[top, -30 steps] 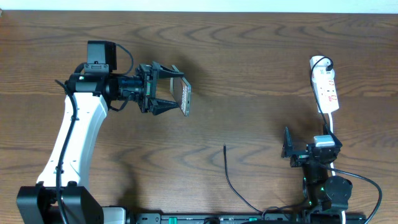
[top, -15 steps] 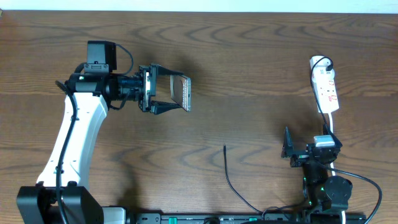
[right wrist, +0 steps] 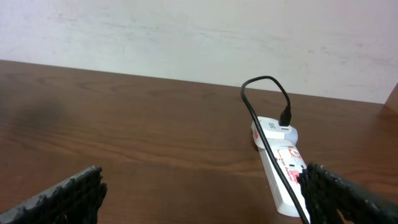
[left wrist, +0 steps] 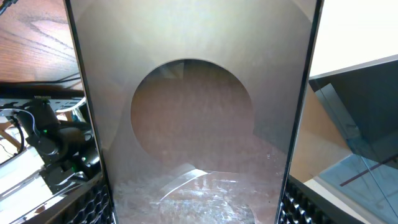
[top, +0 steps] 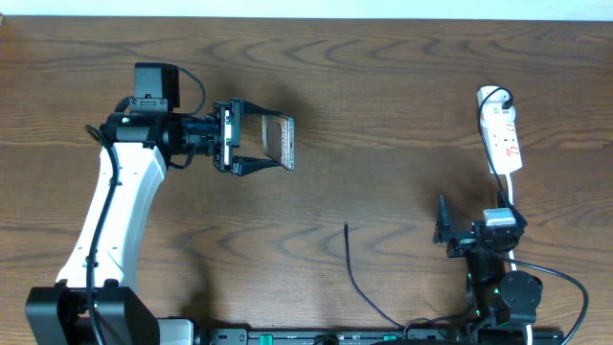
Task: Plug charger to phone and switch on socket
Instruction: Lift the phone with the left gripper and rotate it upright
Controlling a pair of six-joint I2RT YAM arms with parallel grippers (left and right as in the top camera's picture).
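1. The phone [top: 284,144] is gripped across its width by the left claw [top: 274,142], at the left of the counter [top: 383,86]. It is seen nearly edge-on from above and appears to be raised off the wood.
2. In the left wrist view the phone [left wrist: 193,112] fills about the middle half of the picture, with a ribbed finger [left wrist: 93,202] pressed to each long side. The hold is judged firm and centred.
3. The right claw [right wrist: 202,177] is spread wide and holds nothing. It is parked low near its own base, well apart from the phone.
4. The charger [top: 348,251] lies loose on the counter, between the two arms, with its tip pointing away from the robot. Nothing is touching it.
5. The socket [top: 502,134] lies at the far right. In the right wrist view a black lead is seen plugged into the socket's far end [right wrist: 283,165]. Whether its switch is on cannot be told.
6. The step in hand is judged to be presenting the phone for plugging. The port end should be turned toward the charger and held level, and the grip should not be loosened.
7. The charger should be taken just behind its tip, so that little bare end is left to bend, and lined up squarely before any push is made.
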